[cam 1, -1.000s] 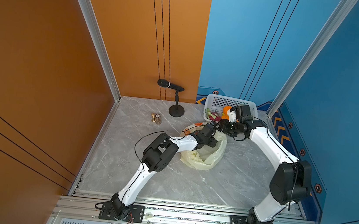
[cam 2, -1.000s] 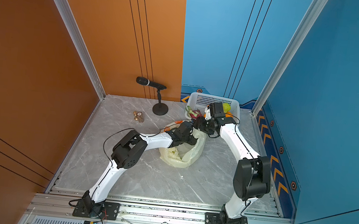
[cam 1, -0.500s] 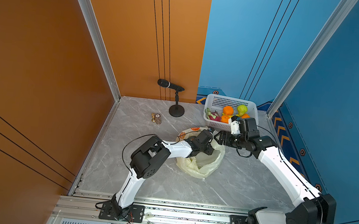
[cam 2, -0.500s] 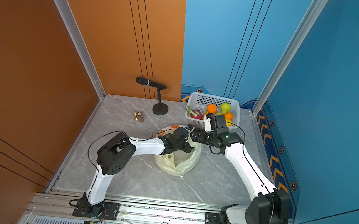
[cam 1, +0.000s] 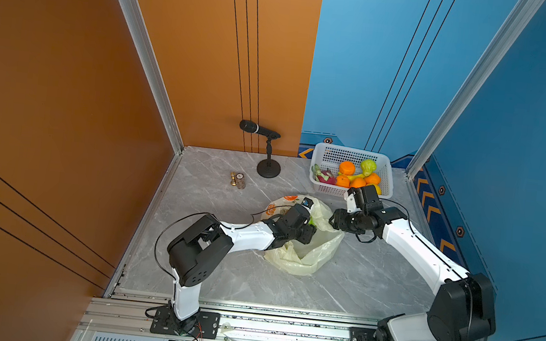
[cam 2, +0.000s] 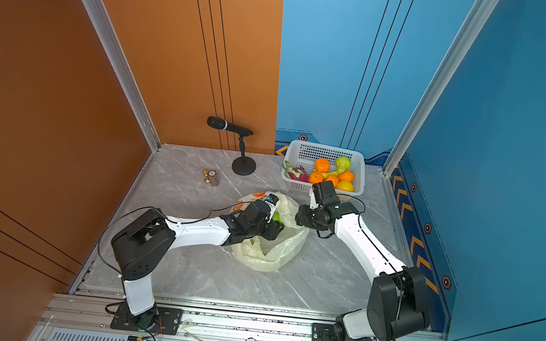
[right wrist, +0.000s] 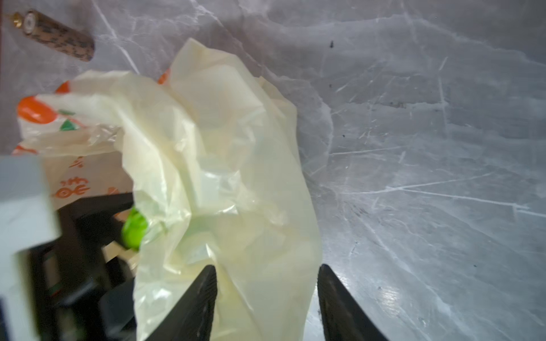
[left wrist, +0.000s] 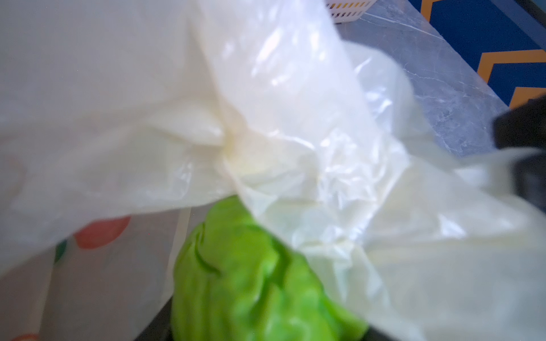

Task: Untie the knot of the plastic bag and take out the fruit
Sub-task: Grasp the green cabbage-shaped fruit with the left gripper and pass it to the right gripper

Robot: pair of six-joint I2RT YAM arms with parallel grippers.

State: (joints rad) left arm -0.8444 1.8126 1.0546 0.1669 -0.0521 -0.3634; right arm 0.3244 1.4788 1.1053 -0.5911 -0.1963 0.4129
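Observation:
The pale-yellow plastic bag [cam 1: 304,254] lies crumpled and open in the middle of the table, in both top views. My left gripper [cam 1: 310,230] reaches into its mouth and is shut on a green bumpy fruit [left wrist: 251,280], which also shows in a top view as a green patch [cam 2: 275,217]. My right gripper [right wrist: 267,286] is at the bag's far-right edge, open, with a fold of the plastic between its black fingers [right wrist: 204,298]. The knot is out of view.
A white perforated basket [cam 1: 323,150] at the back right holds oranges, a dragon fruit, a lemon and a green fruit. A microphone on a stand [cam 1: 267,170] and a small brown cylinder [cam 1: 240,181] stand behind the bag.
My right gripper moved toward the front with the bag's edge, its jaws narrowing around the plastic. My left gripper stayed in the bag.

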